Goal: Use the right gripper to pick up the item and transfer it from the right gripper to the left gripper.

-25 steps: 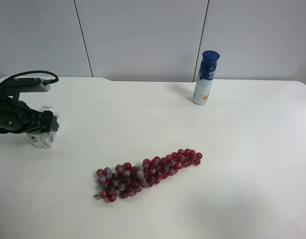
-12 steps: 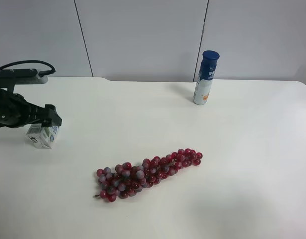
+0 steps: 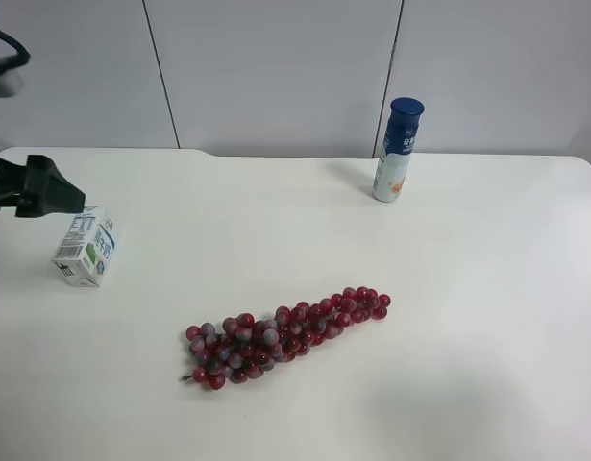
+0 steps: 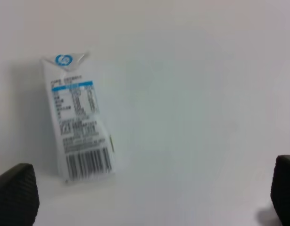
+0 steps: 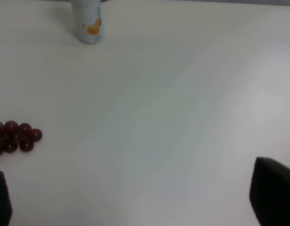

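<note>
The item, a small white milk carton (image 3: 86,248) with a grey printed panel, lies on its side on the table near the left edge of the exterior high view. The left gripper (image 3: 64,195) hovers just behind and to the left of it, apart from it. In the left wrist view the carton (image 4: 78,136) lies between and ahead of the wide-apart black fingertips (image 4: 15,197); the left gripper (image 4: 149,197) is open and empty. The right gripper (image 5: 137,197) is open and empty over bare table, and it does not show in the exterior high view.
A red grape bunch (image 3: 285,331) lies at the table's middle front; its end shows in the right wrist view (image 5: 15,136). A blue-capped bottle (image 3: 398,149) stands at the back, and also shows in the right wrist view (image 5: 88,21). The white table (image 3: 487,288) fills the view.
The left gripper has let go of the carton and drawn back up and to the left. The carton now lies free on the table.
</note>
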Controlling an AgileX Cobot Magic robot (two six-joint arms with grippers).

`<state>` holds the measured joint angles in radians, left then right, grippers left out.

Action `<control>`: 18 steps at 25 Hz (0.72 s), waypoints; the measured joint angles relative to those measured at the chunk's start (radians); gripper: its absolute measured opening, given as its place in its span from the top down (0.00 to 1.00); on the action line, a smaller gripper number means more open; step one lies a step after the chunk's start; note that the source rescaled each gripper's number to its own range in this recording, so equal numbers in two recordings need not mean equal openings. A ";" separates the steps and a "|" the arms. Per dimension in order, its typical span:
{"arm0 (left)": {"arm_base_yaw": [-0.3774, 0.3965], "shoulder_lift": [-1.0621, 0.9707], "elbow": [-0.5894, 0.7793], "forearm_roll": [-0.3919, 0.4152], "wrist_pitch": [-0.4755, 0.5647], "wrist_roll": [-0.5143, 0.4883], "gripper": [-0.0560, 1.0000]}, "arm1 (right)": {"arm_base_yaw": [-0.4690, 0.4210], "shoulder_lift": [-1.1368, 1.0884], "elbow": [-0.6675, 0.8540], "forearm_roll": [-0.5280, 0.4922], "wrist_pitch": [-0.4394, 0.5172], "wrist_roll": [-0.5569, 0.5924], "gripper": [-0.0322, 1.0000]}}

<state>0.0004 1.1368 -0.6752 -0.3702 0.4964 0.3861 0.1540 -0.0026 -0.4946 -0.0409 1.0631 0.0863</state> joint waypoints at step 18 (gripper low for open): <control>0.000 -0.816 0.000 0.407 0.630 -0.468 0.00 | 0.000 0.000 0.000 0.000 0.000 0.000 0.00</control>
<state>0.0004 0.3205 -0.6752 0.0369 1.1263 -0.0824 0.1540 -0.0026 -0.4946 -0.0409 1.0631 0.0863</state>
